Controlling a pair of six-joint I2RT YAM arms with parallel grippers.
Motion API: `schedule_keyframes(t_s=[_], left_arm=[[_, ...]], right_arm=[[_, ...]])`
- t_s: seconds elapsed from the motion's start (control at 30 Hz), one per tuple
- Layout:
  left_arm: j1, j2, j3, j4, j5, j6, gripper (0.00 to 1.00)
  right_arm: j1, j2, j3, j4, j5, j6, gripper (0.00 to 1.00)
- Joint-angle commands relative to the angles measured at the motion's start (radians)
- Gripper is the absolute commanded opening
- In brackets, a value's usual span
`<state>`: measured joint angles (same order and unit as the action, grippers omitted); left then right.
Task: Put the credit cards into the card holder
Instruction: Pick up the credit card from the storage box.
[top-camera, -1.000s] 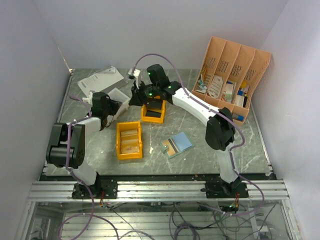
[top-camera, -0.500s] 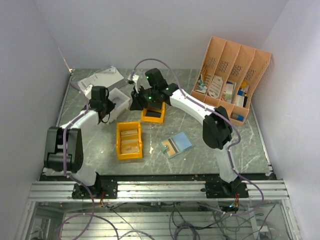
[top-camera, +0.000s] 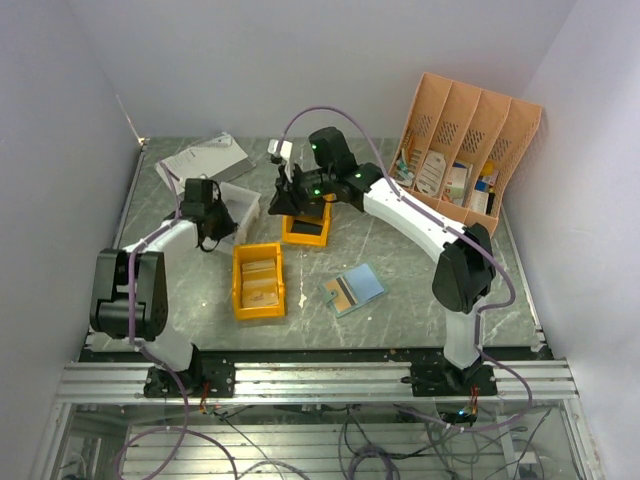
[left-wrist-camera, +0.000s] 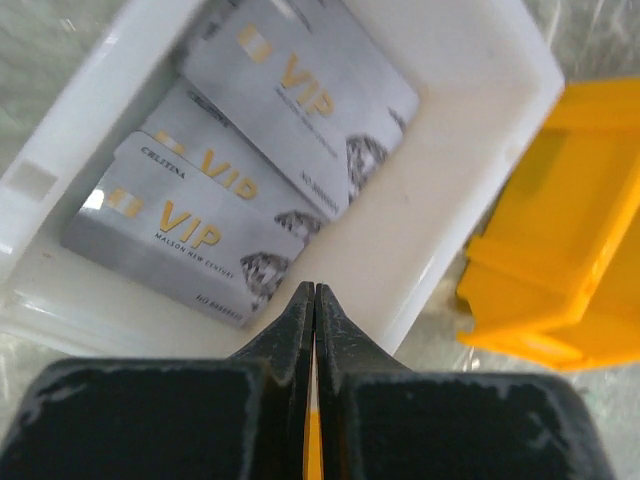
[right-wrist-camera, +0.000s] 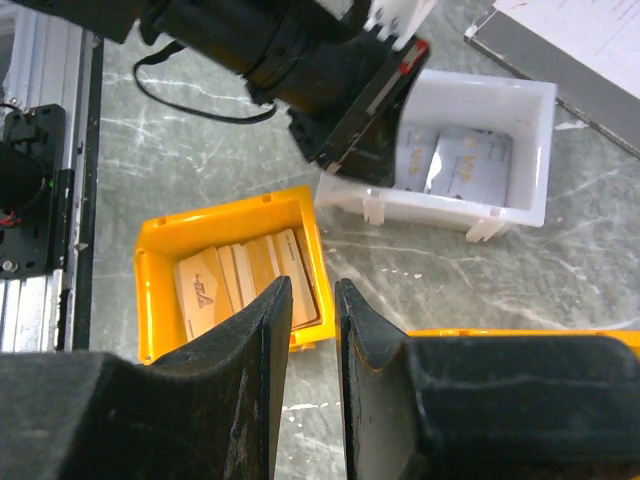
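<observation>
Left claw (left-wrist-camera: 315, 300) was shut - fingertips pressed flat together, no card seen between them. It hung over the white bin (left-wrist-camera: 440, 190), tips just above the bin's near wall. Three silver VIP cards (left-wrist-camera: 180, 235) lay in that bin, overlapping, print side up, untouched by me. A yellow bin showed at the right of the left wrist cam, just beside the white one.

Right claw (right-wrist-camera: 311, 330) was a bit open: narrow gap between the fingers, nothing in it. It was up over the small yellow bin (top-camera: 305, 232) at mid worktop (top-camera: 400, 260). Its cam looked past the fingers at the big yellow bin (right-wrist-camera: 170, 270) w/ tan cards (right-wrist-camera: 250, 275) lying flat inside. Same view showed the left claw over the white bin, which sat just beside the big yellow one.

Card holder (top-camera: 353, 288) lay open and flat on the worktop, light blue inside up, dark and tan strips at its left end. It was near the big yellow bin, on that bin's right - well apart from both claws, and neither arm was over it. Couldn't tell if any card was in it.

Peach organiser (top-camera: 465, 130) stood at the far right corner, papers (top-camera: 200, 157) at far left.
</observation>
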<state>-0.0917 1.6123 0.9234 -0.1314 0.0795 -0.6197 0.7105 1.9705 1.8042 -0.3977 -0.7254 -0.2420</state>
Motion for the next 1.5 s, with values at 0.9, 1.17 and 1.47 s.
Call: schedule_keyframes(t_s=[0.9,1.17,1.47], left_arm=[[0.346,-0.173,0.026,-0.127,0.211,0.055,0.37],[0.355,-0.048,0.089,-0.144,0.286,0.088,0.42],[0.354,-0.010,0.139,-0.218,0.298,0.147,0.43]], right_arm=[[0.100,0.434,0.502,-0.071,0.259,-0.169,0.36],[0.170,0.532,0.544,-0.028,0.436,-0.266,0.48],[0.243,0.631,0.589,0.047,0.657,-0.390,0.64]])
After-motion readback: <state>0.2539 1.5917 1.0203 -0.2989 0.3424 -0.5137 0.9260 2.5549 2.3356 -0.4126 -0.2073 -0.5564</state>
